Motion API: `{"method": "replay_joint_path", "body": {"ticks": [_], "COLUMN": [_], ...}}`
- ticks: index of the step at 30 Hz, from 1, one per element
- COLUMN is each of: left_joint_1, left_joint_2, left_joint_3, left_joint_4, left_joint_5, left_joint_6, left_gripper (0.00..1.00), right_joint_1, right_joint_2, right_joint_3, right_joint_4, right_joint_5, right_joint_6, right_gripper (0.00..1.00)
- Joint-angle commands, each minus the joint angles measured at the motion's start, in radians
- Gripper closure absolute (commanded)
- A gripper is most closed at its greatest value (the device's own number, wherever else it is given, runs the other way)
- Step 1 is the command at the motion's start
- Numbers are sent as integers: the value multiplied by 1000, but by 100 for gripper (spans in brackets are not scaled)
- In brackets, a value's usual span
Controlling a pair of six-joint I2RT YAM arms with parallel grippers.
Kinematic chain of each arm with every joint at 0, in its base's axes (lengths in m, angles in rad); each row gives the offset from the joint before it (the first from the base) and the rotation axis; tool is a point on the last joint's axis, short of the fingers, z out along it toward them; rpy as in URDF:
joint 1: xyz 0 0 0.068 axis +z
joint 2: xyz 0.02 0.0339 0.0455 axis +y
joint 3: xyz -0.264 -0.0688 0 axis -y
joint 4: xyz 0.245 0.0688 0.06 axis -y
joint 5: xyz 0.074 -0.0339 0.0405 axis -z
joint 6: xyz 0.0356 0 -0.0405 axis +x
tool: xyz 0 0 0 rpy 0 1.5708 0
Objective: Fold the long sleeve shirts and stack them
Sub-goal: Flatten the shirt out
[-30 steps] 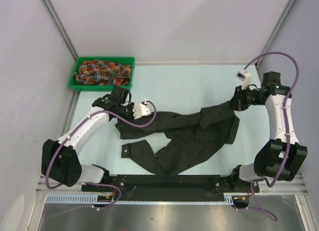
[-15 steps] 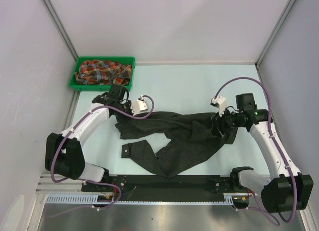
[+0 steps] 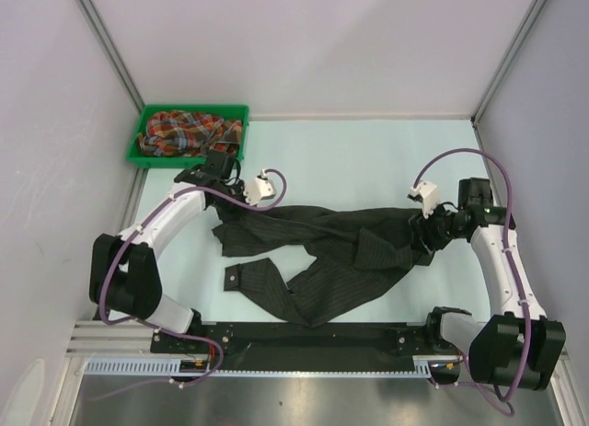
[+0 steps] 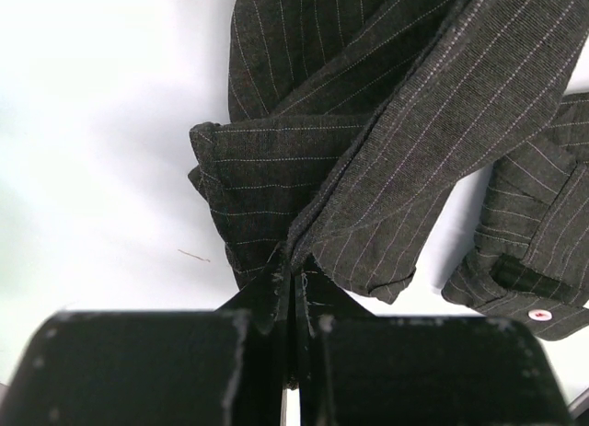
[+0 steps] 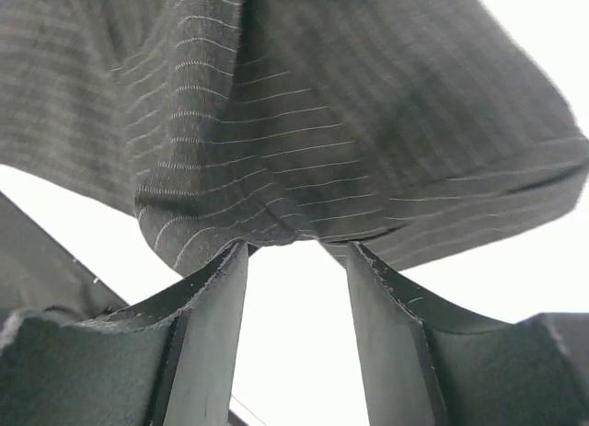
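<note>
Currently, left gripper (image 4: 293, 275) is angling down, clamping black shirt (image 3: 354, 251); right gripper (image 5: 294, 251) is hovering, fingers apart, at its fold; green bin (image 3: 193, 108) is holding plaid shirt (image 3: 184, 132).

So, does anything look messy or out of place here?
Yes. The black shirt lies twisted and bunched across the table, one cuffed sleeve trailing near the front edge. The plaid shirt sits crumpled in the green bin, not folded.

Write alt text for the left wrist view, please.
The left gripper is shut on a bunched edge of the black pinstriped shirt, which spreads over the white table. A buttoned cuff lies at lower right.
</note>
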Motion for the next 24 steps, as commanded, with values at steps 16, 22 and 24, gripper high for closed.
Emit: {"method": "replay_joint_path", "body": {"ticks": [16, 22, 24], "left_joint_1": [132, 132, 132], "left_joint_2": [169, 183, 186], "left_joint_3": [153, 164, 167], "left_joint_4": [-8, -8, -9], "left_joint_5": [82, 86, 90], "left_joint_6": [-84, -92, -92], "left_gripper": [100, 100, 100], "right_joint_1": [-161, -163, -145], "right_joint_2": [9, -69, -92], "right_joint_3": [-100, -232, -263], "right_joint_4": [-37, -46, -28], "right_joint_5": [-22, -102, -95], "right_joint_6": [-511, -661, -689], "right_gripper": [53, 54, 54]}}
